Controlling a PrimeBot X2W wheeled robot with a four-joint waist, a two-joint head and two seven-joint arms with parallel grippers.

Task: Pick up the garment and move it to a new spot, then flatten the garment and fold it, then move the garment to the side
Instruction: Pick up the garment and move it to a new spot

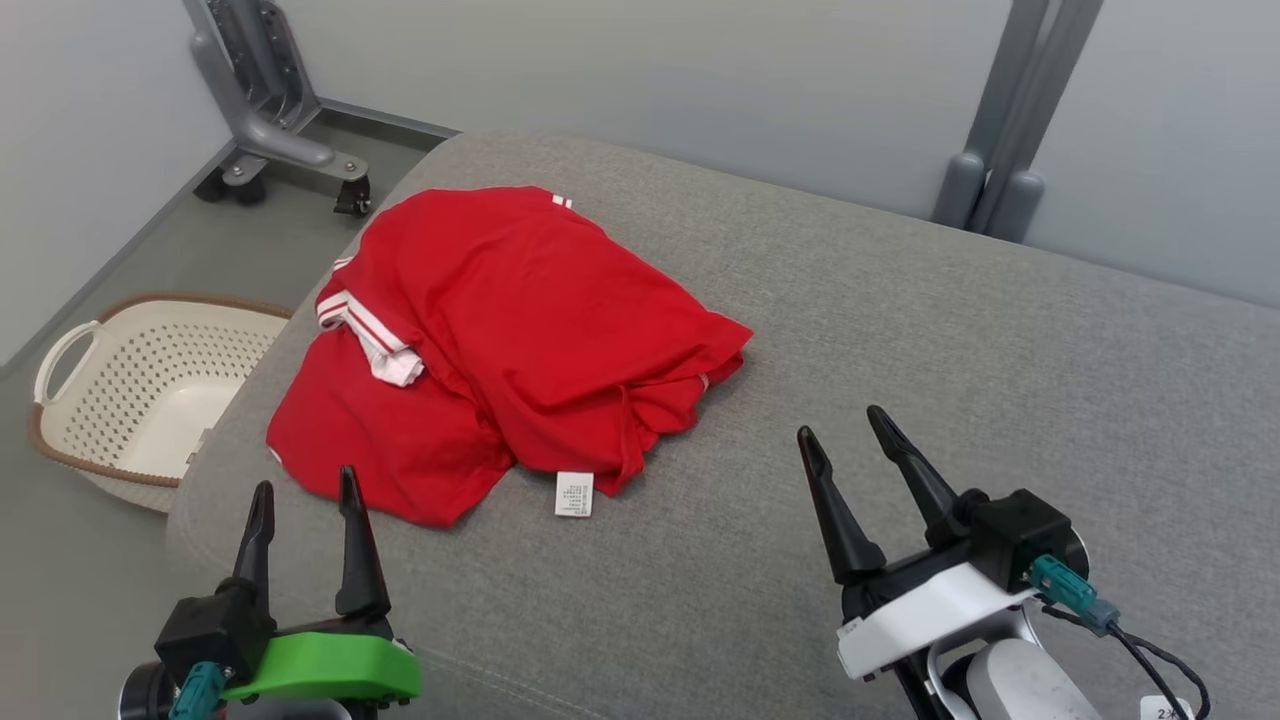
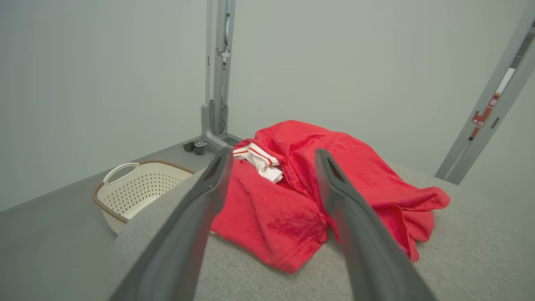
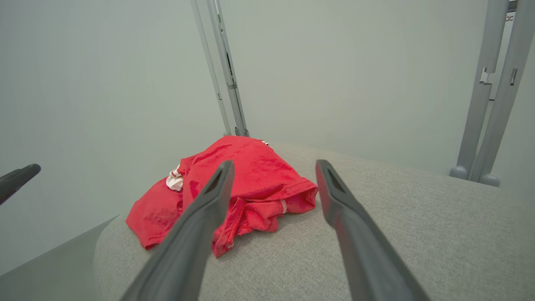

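Observation:
The garment (image 1: 520, 340) is a red shirt with white-and-red striped trim, lying crumpled on the left half of a grey cushioned surface (image 1: 900, 330). A white care label (image 1: 574, 494) pokes out at its near edge. My left gripper (image 1: 305, 485) hovers open just short of the garment's near-left hem, nothing between its fingers. My right gripper (image 1: 845, 425) is open too, off to the right of the garment over bare fabric. In the left wrist view the garment (image 2: 292, 200) lies straight ahead beyond the open gripper (image 2: 273, 156). The right wrist view has the garment (image 3: 250, 175) ahead and left of that open gripper (image 3: 273, 165).
A white perforated laundry basket (image 1: 140, 390) with a brown rim stands on the floor to the left of the cushion. A grey wheeled stand base (image 1: 270, 130) sits at the back left, and grey posts (image 1: 1000, 150) rise at the back right. The cushion's right half is bare.

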